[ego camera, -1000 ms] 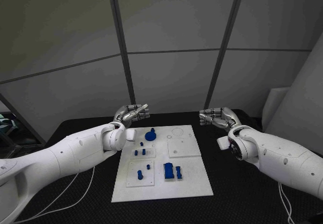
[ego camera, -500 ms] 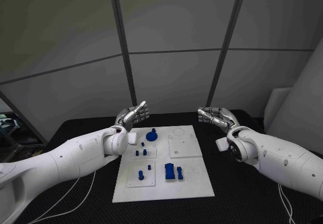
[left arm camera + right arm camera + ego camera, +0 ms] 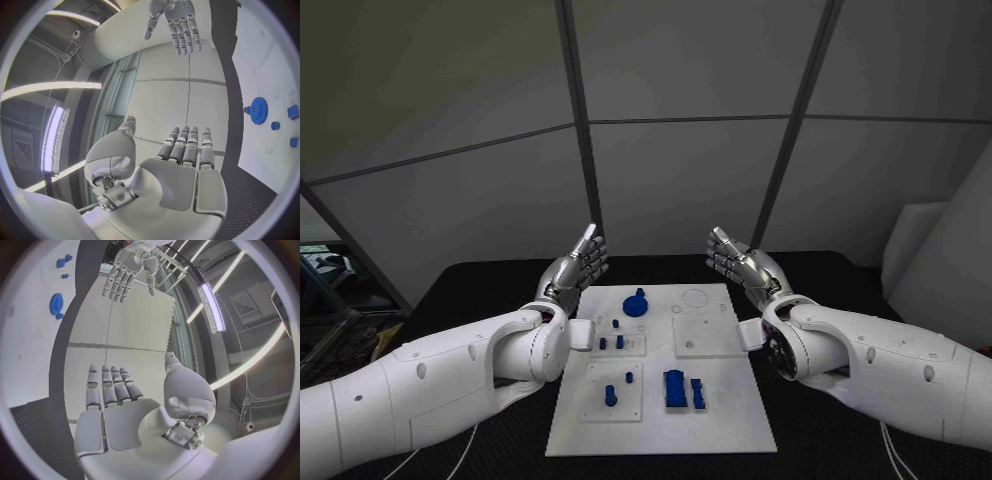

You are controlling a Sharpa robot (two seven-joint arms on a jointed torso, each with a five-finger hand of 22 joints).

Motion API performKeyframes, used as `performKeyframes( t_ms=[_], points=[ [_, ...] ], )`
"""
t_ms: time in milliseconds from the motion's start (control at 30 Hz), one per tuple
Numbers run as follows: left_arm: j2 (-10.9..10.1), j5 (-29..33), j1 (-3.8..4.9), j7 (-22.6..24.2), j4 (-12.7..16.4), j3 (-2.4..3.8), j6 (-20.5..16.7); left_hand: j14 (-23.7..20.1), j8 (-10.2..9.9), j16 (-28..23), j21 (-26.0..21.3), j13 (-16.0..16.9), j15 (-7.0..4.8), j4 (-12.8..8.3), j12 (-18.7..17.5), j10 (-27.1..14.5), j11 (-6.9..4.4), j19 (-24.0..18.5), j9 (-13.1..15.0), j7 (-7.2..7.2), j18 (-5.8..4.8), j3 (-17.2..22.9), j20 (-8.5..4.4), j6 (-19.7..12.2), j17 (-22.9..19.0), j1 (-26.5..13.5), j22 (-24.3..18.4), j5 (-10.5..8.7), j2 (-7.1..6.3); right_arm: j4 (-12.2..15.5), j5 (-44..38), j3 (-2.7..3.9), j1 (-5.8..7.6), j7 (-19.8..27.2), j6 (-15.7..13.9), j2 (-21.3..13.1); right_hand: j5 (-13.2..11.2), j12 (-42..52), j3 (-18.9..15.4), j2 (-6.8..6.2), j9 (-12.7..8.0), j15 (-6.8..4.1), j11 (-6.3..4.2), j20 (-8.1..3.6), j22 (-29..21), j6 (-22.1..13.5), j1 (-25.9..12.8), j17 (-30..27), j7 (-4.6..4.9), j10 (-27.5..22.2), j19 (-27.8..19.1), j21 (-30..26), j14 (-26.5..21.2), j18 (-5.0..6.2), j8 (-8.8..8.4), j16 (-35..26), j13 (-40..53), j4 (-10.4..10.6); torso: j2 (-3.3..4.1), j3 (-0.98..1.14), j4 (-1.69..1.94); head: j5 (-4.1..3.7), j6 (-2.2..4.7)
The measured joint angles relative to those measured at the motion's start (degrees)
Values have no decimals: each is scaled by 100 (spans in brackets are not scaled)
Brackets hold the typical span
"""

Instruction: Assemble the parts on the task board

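Left hand [image 3: 578, 263] partly hides task board [image 3: 733, 420] edge.

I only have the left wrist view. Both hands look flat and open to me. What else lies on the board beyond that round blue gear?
Observer: In the head view, two larger upright blue blocks stand side by side on the task board, near its front.
Operator: Is either hand over the board?
Observer: The left hand and right hand are raised, one at each far corner, holding nothing.
Operator: Anything right of the gear?
Observer: The gear has an unfilled round outline beside it.
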Motion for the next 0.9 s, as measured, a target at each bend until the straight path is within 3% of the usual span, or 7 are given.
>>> performKeyframes(
  t_ms=[67, 100, 233, 300, 400, 833, 900],
  points=[
    [-68, -49, 37, 21, 257, -30, -298, -173, -18, 0, 0, -3, -30, -2, 0, -185, -54, -138, 0, -30, 0, -125, -50, -169, -4, -243, -56, 0, 3, 272, 211, -18, 10, 74, -270, -114, -81, 0, 9, 1, -4, -8, -22, -110, -72, -164, -261, -4, -60, -184, -177, 0, -194, -50, 0, -21, -2, -49, 24, -1, 68, -30, 21],
    [-94, -68, 48, 28, 346, -43, -414, -256, -18, 0, 0, -4, -43, -3, 0, -272, -77, -203, 0, -45, 3, -175, -87, -246, -7, -361, -84, 0, 4, 370, 295, -27, 13, 104, -380, -155, -116, 0, -1, -1, -7, -16, -34, -162, -110, -252, -401, -6, -87, -280, -270, 0, -295, -174, 0, -21, -3, -67, 32, -1, 89, -39, 28],
    [-161, -139, 87, 60, 609, -68, -833, -560, -18, 0, 0, -5, -74, -10, 0, -589, -139, -442, -5, -74, 0, -321, -325, -536, -7, -782, -219, 0, 8, 665, 603, -45, 24, 220, -773, -283, -187, 0, -3, -4, -14, -25, -64, -302, -241, -552, -885, -15, -156, -629, -594, 0, -652, -355, -22, -21, -5, -116, 53, -2, 142, -51, 37],
    [-174, -170, 98, 73, 667, -74, -988, -702, -18, 0, 0, -5, -87, -9, 0, -742, -155, -543, -6, -88, 1, -349, -427, -676, -7, -984, -354, 0, 9, 742, 724, -49, 26, 271, -929, -316, -216, 0, 13, -5, -15, -28, -70, -341, -298, -686, -1099, -15, -174, -775, -738, 0, -808, -355, -22, -21, -5, -133, 59, -2, 157, -54, 38],
    [-176, -199, 99, 84, 682, -76, -1128, -877, -39, 0, 0, -5, -95, -24, 0, -928, -171, -685, -6, -94, 3, -383, -506, -843, -7, -1227, -491, 0, 10, 772, 839, -50, 26, 322, -1076, -326, -246, -21, -3, -5, -15, -27, -77, -376, -372, -857, -1369, -15, -194, -968, -920, 0, -1010, -444, -22, -21, -5, -149, 62, -2, 168, -55, 39],
    [-178, -245, 98, 97, 685, -76, -1339, -1429, -38, 0, 0, -4, -106, -24, 0, -1495, -198, -1113, -6, -106, 2, -445, -608, -1350, -9, -1985, -679, -22, 9, 776, 1027, -50, 26, 408, -1293, -327, -268, -21, 11, -6, -14, -32, -94, -428, -863, -1395, -2237, -21, -227, -1582, -1493, 0, -1654, -446, -22, -21, -3, -161, 66, -2, 179, -55, 40],
    [-178, -248, 98, 98, 685, -76, -1349, -1466, -37, 1, 0, -4, -104, -24, 0, -1564, -195, -1155, -6, -123, 4, -445, -608, -1404, -11, -2073, -683, -22, 12, 776, 1037, -50, 26, 411, -1303, -327, -268, -21, 11, -6, -14, -37, -92, -424, -885, -1445, -2324, -21, -213, -1645, -1552, 0, -1716, -533, -22, -21, -3, -161, 66, -2, 179, -55, 40]
  ],
)
